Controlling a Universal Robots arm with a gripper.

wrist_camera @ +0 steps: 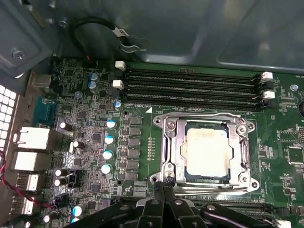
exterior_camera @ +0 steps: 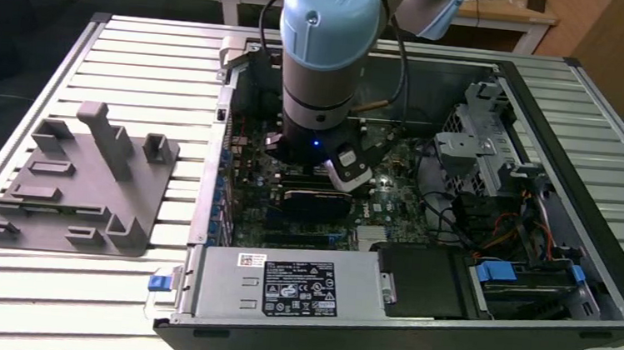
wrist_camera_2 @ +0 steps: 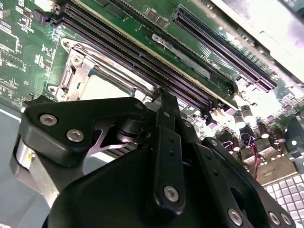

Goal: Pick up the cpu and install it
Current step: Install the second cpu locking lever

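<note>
With the cpu [wrist_camera: 209, 153] already seated in its socket frame [wrist_camera: 205, 156] on the motherboard [wrist_camera: 95, 142], I hold the closed, empty gripper [wrist_camera: 164, 186] at the frame's 7 o'clock corner, where any sideways drift risks scraping the chip or frame.

Silvery square cpu [wrist_camera: 207, 151], flat, seated in socket

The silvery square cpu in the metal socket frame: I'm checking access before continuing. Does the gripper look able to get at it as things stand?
Probably yes. In the first wrist view the silvery square cpu lies uncovered inside the open metal socket frame, nothing over it, and the gripper sits right at the frame's edge.
</note>
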